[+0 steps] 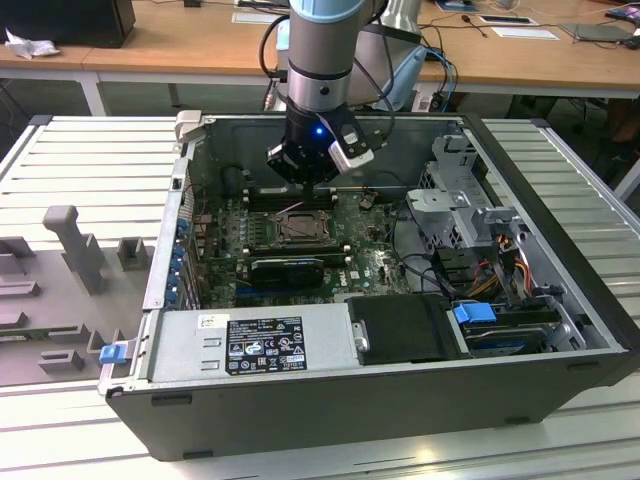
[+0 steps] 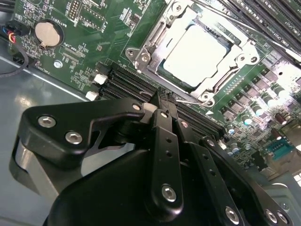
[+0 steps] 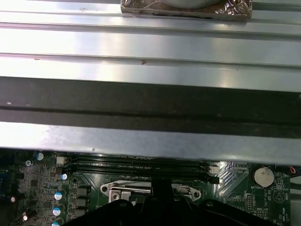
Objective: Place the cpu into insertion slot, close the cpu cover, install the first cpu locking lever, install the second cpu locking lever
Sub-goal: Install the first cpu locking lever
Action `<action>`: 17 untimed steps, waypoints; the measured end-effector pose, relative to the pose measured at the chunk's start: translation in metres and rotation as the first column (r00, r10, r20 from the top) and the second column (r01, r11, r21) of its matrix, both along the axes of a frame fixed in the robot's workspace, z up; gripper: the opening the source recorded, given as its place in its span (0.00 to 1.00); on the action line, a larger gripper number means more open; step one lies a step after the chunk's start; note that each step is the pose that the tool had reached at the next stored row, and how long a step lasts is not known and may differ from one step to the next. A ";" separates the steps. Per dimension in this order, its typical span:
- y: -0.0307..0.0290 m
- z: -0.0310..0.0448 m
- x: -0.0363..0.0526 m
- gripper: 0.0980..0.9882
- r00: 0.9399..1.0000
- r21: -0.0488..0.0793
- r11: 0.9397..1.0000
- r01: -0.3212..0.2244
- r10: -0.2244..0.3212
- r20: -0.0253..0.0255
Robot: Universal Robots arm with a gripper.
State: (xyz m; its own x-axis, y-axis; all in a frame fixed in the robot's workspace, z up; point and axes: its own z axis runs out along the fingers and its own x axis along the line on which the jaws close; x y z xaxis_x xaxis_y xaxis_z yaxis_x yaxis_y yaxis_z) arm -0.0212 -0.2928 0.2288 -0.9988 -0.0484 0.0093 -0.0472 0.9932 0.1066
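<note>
The cpu (image 2: 197,52) lies flat in the insertion slot (image 1: 300,228), its pale metal top showing through the window of the cpu cover (image 2: 153,44). The cover is folded down over the chip. A thin wire locking lever (image 2: 193,101) runs along the socket's edge and ends at my fingertips. My gripper (image 2: 165,100) is shut, its black fingers pressed together right beside the socket. Whether the lever's end is pinched between them I cannot tell. In the exterior view the gripper (image 1: 303,182) hangs over the far side of the socket. The gripper (image 3: 159,182) and cover (image 3: 127,190) also appear in the first wrist view.
Black memory slots (image 2: 127,84) lie next to the fingertips, and a coin battery (image 2: 48,33) sits further off. The case wall (image 3: 150,99) rises close behind the gripper. A long black card (image 1: 290,268), the power supply (image 1: 250,345) and a drive cage (image 1: 460,200) surround the socket.
</note>
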 end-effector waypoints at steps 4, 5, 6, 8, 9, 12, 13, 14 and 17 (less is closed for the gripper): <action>0.0001 -0.0004 -0.0024 0.01 1.000 0.015 1.000 0.000 0.000 0.001; 0.0001 -0.0008 -0.0026 0.01 1.000 0.018 1.000 0.000 0.000 0.002; 0.0001 -0.0016 -0.0030 0.01 1.000 0.024 1.000 0.000 0.000 0.003; 0.0002 -0.0038 -0.0032 0.01 1.000 0.025 1.000 -0.005 0.005 0.017; 0.0006 -0.0048 -0.0031 0.01 1.000 0.025 1.000 -0.016 0.015 0.027; 0.0018 -0.0076 -0.0031 0.01 0.998 0.025 0.998 -0.049 0.049 0.034; 0.0019 -0.0083 -0.0031 0.01 0.998 0.025 0.998 -0.055 0.054 0.034; 0.0020 -0.0097 -0.0027 0.01 0.998 0.025 0.998 -0.060 0.059 0.034; 0.0022 -0.0113 -0.0002 0.01 0.997 0.025 0.998 -0.065 0.064 0.034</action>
State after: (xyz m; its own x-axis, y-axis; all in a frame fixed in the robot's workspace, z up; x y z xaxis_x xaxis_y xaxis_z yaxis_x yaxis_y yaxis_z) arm -0.0214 -0.2906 0.2176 -0.9933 -0.1122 -0.0261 -0.1147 0.9849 0.1294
